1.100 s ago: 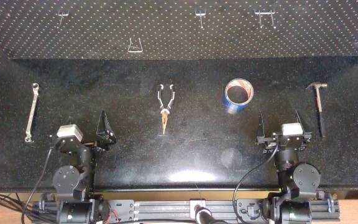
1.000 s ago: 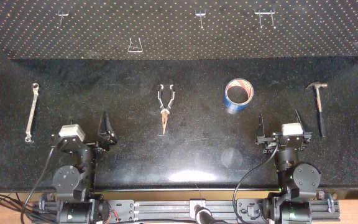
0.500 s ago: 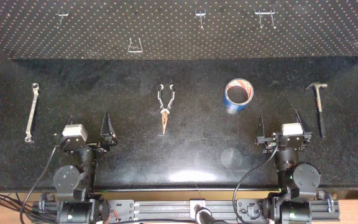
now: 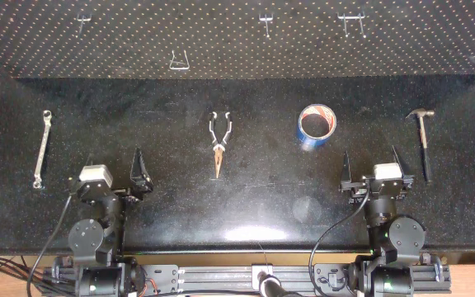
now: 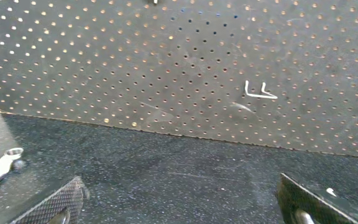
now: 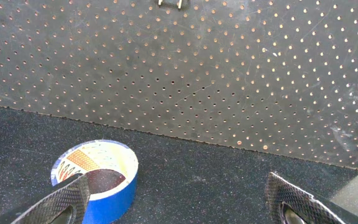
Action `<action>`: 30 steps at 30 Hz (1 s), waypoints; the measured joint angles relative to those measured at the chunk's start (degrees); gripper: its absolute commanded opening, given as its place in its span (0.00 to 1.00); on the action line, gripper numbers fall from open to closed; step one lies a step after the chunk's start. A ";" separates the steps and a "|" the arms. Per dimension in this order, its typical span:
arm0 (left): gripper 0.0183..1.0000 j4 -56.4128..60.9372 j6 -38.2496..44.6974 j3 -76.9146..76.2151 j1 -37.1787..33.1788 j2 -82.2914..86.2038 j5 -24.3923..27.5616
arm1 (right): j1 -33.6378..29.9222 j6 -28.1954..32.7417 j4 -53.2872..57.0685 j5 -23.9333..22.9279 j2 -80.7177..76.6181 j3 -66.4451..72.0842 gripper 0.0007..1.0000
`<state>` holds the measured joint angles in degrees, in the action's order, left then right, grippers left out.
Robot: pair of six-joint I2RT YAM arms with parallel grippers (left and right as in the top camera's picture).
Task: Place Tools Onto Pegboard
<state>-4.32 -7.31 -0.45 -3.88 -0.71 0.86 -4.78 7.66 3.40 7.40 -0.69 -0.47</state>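
Pegboard perforated, tape ring-shaped

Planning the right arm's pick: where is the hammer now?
Top view: the hammer lies at the far right of the table, head toward the pegboard, right of the right gripper; the tape roll lies farther left.

Four things are laid in a row on the black worktop: a wrench at the far left, pliers in the middle, a blue tape roll, and a hammer at the far right. Wire hooks are seen on the pegboard behind. The left gripper and right gripper are held with fingers spread, touching nothing.
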 measured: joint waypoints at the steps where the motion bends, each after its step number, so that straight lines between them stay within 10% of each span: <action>1: 0.99 -2.78 -0.87 -0.96 -0.11 -0.72 0.70 | 0.00 0.00 0.00 -0.02 0.00 0.00 0.93; 6: 0.99 -45.29 -4.96 -38.42 -3.93 -27.21 1.53 | 0.00 0.04 0.09 -0.07 0.24 -0.11 0.93; 8: 0.99 -74.79 0.90 -65.77 -16.28 -44.83 0.26 | 0.00 0.04 0.13 -0.17 0.28 -0.07 0.93; 14: 0.99 -75.23 33.97 -79.58 -45.33 -78.53 4.17 | 0.00 0.04 0.09 -0.26 0.22 -0.07 0.93; 20: 0.99 -67.04 48.52 -79.60 -44.70 -92.13 1.07 | 0.00 0.04 0.09 -0.26 0.22 -0.07 0.93; 30: 0.98 -56.24 49.29 -79.65 -37.05 -110.44 -3.61 | 0.00 0.04 0.11 -0.26 0.22 -0.07 0.93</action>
<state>-60.55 41.98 -80.09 -40.93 -111.15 -2.74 -4.78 7.70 3.51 7.14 -0.47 -0.54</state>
